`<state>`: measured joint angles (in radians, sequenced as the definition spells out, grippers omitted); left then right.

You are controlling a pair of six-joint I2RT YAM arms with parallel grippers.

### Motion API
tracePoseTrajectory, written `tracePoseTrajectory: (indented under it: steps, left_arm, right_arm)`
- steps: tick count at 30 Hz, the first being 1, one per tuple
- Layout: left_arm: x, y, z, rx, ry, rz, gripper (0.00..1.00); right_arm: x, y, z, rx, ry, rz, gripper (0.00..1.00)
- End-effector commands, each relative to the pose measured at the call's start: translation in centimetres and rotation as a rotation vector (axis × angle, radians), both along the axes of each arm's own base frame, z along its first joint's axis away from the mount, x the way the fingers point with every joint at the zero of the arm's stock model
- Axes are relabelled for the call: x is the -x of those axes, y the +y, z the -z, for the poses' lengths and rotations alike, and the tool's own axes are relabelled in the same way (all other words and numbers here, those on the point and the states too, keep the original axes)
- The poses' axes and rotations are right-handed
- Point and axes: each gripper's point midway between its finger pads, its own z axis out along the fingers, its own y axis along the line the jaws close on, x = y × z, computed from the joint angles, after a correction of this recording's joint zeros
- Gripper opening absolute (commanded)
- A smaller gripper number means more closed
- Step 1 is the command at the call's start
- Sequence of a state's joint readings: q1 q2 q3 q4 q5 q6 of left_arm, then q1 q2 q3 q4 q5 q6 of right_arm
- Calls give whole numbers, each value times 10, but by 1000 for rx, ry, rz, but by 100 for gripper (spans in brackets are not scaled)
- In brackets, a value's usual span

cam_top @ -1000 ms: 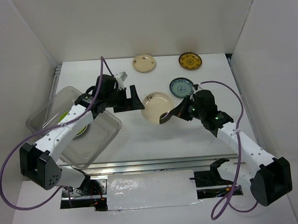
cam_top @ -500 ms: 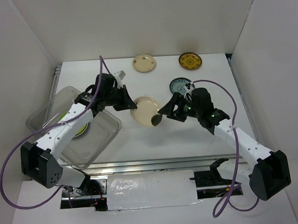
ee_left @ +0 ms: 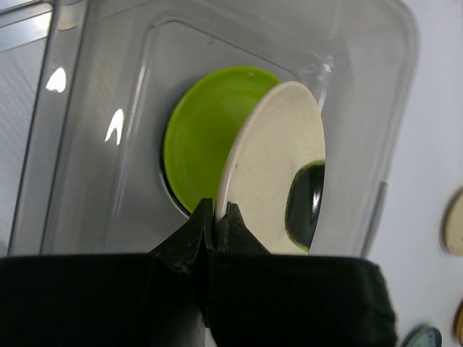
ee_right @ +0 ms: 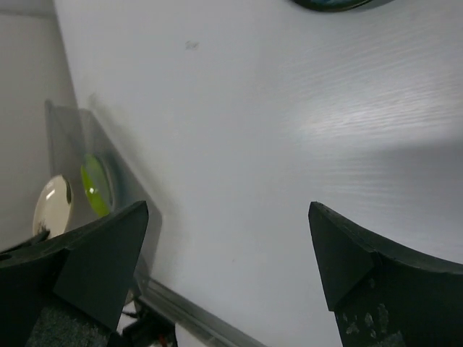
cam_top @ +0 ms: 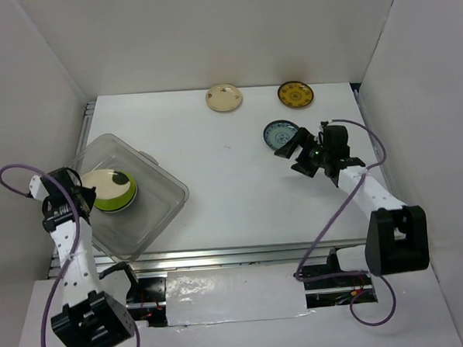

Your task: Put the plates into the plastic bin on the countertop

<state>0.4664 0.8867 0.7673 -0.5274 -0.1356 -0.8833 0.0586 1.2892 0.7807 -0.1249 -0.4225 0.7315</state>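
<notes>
My left gripper (ee_left: 215, 206) is shut on the rim of a cream plate (ee_left: 271, 173), which I hold tilted over the plastic bin (cam_top: 158, 218). A dark glossy patch (ee_left: 307, 206) shows on the plate's face. Under it a lime green plate (ee_left: 202, 152) lies in the bin, with a dark rim below it. From above, the left gripper (cam_top: 79, 193) is at the bin's left side. My right gripper (cam_top: 297, 156) is open and empty over the countertop (cam_top: 232, 189), just right of a teal-blue plate (cam_top: 280, 134).
A second cream plate (cam_top: 224, 97) and a mustard-brown patterned plate (cam_top: 296, 94) lie at the back of the countertop. In the right wrist view the bin (ee_right: 72, 144) is far to the left. White walls enclose the sides and back.
The right gripper let go of the cream plate, opened and drew back to the right. The left gripper shut on that plate and carried it left over the bin.
</notes>
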Motion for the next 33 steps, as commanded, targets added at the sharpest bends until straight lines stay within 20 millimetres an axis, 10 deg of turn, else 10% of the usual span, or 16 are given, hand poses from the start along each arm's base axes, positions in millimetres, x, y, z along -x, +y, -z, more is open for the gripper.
tracePoseTrajectory:
  steps: [1,4,7,14,22,27,33]
  left_arm:
    - [-14,26,14,51,-36,-82,0]
    - [-17,41,34,139,-75,-109,0]
    - [-21,53,37,176,-133,-108,21]
    - [-35,28,29,136,-86,14,99]
    - [-36,-20,8,73,102,188,99]
    - [-36,-69,-47,-42,-3,380,99]
    - [-25,-117,-87,-124,-30,567,99]
  right_arm:
    - [-35,-28,0,6,-45,19,100]
    - [-37,-34,9,-51,-27,15,100]
    - [-38,-33,7,-71,-70,15,100]
    - [-45,-32,17,-85,-25,22,100]
    - [-67,-63,63,13,153,198,100]
    - [-105,-66,92,9,269,220,97]
    - [-136,-78,108,10,356,275,65]
